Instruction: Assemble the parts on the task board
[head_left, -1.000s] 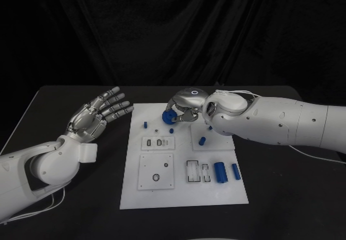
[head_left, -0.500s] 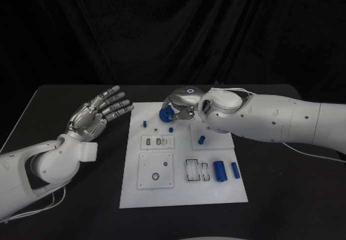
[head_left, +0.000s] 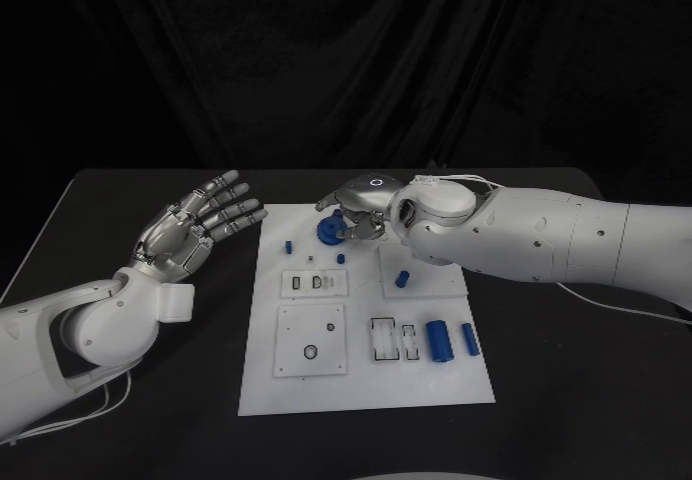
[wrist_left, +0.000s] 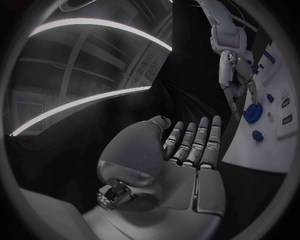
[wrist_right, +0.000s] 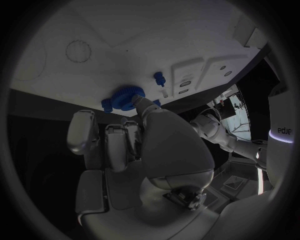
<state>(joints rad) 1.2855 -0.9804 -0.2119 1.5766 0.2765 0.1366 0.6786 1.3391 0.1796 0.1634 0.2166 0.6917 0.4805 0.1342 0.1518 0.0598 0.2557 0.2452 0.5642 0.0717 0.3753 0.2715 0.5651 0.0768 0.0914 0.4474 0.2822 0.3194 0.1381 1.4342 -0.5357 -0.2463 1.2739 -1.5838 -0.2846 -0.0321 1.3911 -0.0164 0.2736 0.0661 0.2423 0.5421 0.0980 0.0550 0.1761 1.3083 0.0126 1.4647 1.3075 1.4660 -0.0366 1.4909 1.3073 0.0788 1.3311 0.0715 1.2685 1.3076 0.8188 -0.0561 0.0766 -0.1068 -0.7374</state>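
Note:
The white task board lies in the middle of the black table. My right hand hovers over the board's far edge and is letting go of a blue gear on the board. The right wrist view shows the blue gear resting on the board at the opening fingertips, near a small blue peg. My left hand is raised left of the board, fingers spread and holding nothing. In the left wrist view my left hand faces my right hand and the gear.
Small blue pegs stand near the board's far left. A blue cylinder lies on the right raised plate. Two more blue cylinders lie beside a slotted block.
My right hand has come down slightly and is opening to release the blue gear near the board's far edge. The left hand has not moved.

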